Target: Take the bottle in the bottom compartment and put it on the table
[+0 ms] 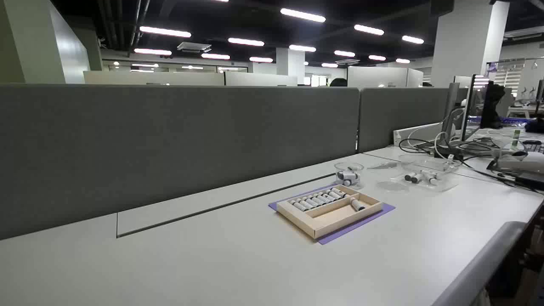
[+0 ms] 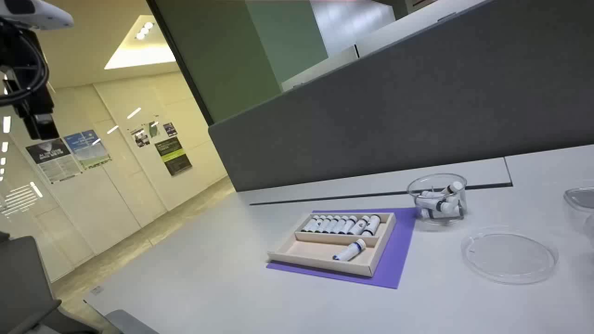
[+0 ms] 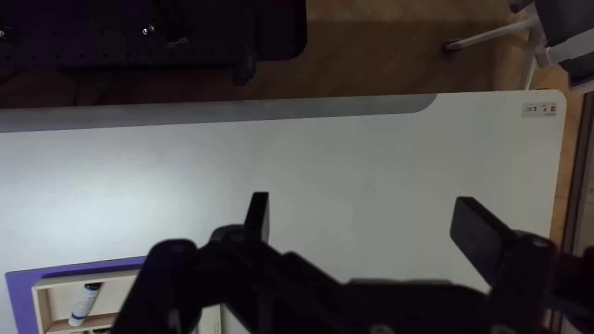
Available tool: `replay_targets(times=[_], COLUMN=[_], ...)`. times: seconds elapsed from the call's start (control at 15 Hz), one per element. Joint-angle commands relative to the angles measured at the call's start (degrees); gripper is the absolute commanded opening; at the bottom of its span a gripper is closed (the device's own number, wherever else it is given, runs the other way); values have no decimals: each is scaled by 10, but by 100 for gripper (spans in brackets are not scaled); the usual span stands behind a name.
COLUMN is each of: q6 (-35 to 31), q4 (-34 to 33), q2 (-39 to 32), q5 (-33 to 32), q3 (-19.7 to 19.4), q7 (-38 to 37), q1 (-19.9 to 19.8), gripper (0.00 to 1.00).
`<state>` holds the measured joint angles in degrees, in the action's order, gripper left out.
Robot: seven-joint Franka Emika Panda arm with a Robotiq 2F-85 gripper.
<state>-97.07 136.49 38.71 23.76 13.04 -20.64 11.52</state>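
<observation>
The bottle is a small white vial with a dark cap. It lies slanted in the larger, bottom compartment of the wooden tray and shows in both exterior views (image 1: 357,205) (image 2: 350,250) and in the wrist view (image 3: 84,305). The tray (image 1: 296,219) (image 2: 320,264) (image 3: 83,279) has a row of several similar vials in its upper compartment. The table (image 1: 191,263) (image 2: 209,278) (image 3: 348,157) is the pale desk top. My gripper (image 3: 359,208) is open and empty, high above the table and away from the tray. It also shows at the left in an exterior view (image 2: 44,127).
A purple mat (image 1: 357,225) (image 2: 394,260) lies under the tray. A glass beaker with vials (image 1: 349,175) (image 2: 438,204) and a round clear lid (image 1: 393,186) (image 2: 509,256) stand beside it. A clear container with vials (image 1: 429,176), cables and a monitor (image 1: 469,108) are farther along. A grey partition (image 1: 182,140) backs the table.
</observation>
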Motion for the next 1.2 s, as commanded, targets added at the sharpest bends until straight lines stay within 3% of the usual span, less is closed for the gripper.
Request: replay_targets(times=[0.0, 0.6, 0.93, 1.13], q6=[3, 2, -98, -139], q4=[-2, -2, -7, -32], q2=[0, 1, -69, -162], q5=[4, 4, -38, -61], q3=[7, 7, -25, -64], q7=[4, 4, 121, 198], q1=[-10, -10, -35, -54], gripper=[100, 100, 100, 100])
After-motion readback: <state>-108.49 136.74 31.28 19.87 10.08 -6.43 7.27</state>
